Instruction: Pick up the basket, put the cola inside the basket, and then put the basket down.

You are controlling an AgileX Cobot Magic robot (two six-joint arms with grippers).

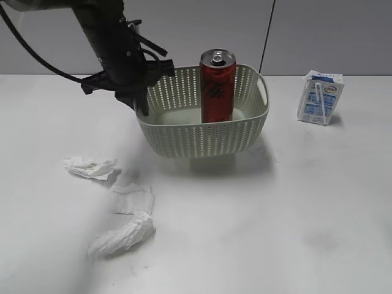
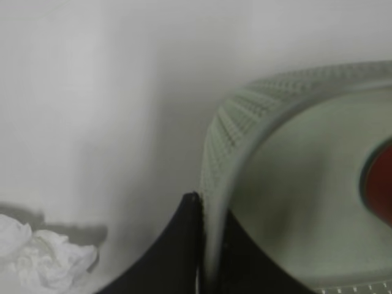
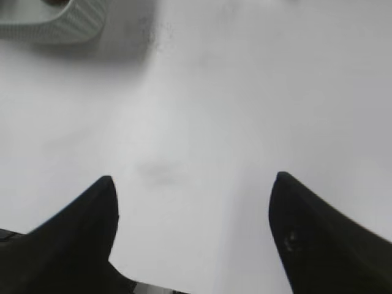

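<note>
1. Basket, pale green and slotted, is held just above the middle of the white table, its shadow just beneath it.
2. Red cola can stands upright inside it.
3. Left gripper pinches the basket's left wall between its fingers.
4. Right gripper hangs over bare table, fingers spread wide and holding nothing.
5. Crumpled tissues lie at front left; a blue-and-white carton stands far right.

Left pincer clamps basket rim; cola inside; crumpled tissue beside.
</note>
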